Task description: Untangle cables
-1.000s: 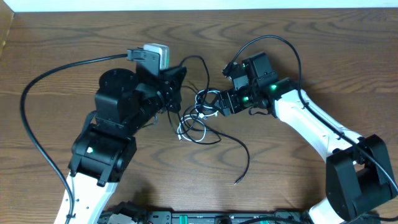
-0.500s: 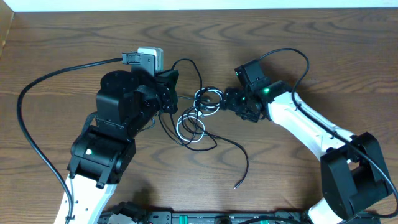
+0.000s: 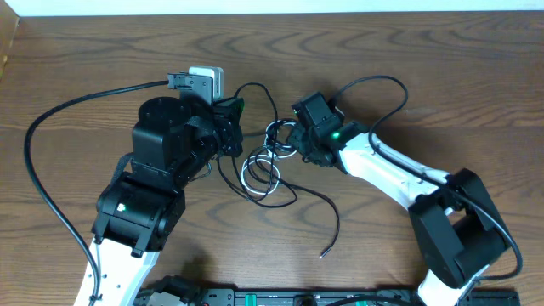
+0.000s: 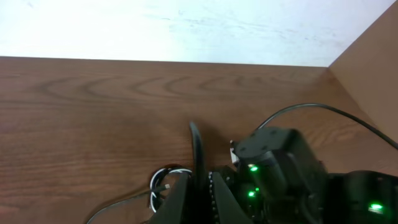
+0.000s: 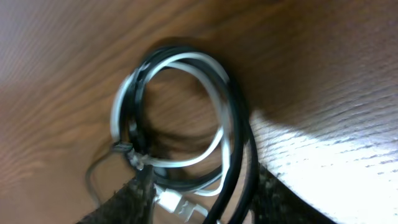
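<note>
- Left gripper (image 4: 198, 200): jaws closed on the black cable (image 4: 197, 152), which rises upright from between the fingers.
- Right gripper (image 5: 205, 202): jaws apart, one finger on either side of the tangle; strands pass between them, and no pinch is visible.
- White cable (image 5: 220, 112): coiled in small loops with the black cable, the two lying against each other on the table (image 3: 442, 68) between the grippers.
- Black cable, free end: trails away from the knot toward the near edge, clear of both arms.
- Step in hand, as judged: securing a second hold at the knot; separation is not yet done.
- Next move, as judged: close the right jaws on the black strands between them, then draw the grippers apart slowly so the loops slip open rather than tighten.
</note>
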Robot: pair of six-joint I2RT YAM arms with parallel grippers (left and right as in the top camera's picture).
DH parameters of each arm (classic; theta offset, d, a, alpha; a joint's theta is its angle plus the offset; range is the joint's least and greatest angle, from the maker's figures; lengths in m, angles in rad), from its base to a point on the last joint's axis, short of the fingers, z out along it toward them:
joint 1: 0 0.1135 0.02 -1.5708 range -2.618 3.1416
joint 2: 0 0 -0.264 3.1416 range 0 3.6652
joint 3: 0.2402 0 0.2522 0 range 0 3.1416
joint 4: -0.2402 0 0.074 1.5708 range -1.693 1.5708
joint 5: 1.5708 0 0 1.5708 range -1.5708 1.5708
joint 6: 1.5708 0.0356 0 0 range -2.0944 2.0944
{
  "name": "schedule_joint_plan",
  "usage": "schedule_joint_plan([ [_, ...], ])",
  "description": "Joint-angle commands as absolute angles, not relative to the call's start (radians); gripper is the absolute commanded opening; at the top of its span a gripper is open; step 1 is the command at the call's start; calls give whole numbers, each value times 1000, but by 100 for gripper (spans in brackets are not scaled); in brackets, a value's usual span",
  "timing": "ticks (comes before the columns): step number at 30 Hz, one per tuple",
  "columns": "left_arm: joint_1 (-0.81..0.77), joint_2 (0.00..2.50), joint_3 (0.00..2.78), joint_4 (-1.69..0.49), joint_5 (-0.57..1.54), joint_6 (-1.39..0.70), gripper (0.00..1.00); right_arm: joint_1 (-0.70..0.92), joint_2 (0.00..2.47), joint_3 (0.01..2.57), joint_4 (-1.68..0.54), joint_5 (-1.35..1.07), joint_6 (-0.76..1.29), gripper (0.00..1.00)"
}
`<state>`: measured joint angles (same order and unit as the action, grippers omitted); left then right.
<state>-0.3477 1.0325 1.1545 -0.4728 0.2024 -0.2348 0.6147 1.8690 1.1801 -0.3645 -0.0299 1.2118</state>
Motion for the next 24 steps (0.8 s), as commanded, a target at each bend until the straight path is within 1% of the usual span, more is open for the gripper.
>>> schedule_joint_plan([
  [1,-342,1031,1171,-503,131,-217,8,615,1866,1178,-326,-6,1127,2],
  [4,-342,1033,1171,-551,54,-211,7,569,1816,1178,-332,-6,948,1],
  [5,-342,1038,1171,-581,-4,-212,7,532,1774,1178,-352,4,834,1],
  [6,-342,1040,1171,-598,-23,-212,7,514,1753,1178,-367,23,796,1],
  [7,-342,1047,1171,-629,-72,-212,7,451,1676,1178,-430,108,705,1],
  [9,-342,1054,1171,-654,-164,-212,7,348,1555,1178,-497,222,608,1],
  [12,-330,1055,1171,-643,-295,-212,8,182,1401,1178,-509,245,504,1],
  [16,-257,1057,1171,-613,-302,-212,7,10,1315,1178,-510,244,496,1],
  [18,-163,1057,1171,-558,-301,-213,7,-76,1307,1178,-522,200,496,2],
  [21,-63,1058,1171,-468,-299,-258,8,-106,1309,1178,-543,113,488,2],
  [24,-31,1070,1171,-401,-137,-292,8,-90,1309,1178,-519,-33,397,1],
])
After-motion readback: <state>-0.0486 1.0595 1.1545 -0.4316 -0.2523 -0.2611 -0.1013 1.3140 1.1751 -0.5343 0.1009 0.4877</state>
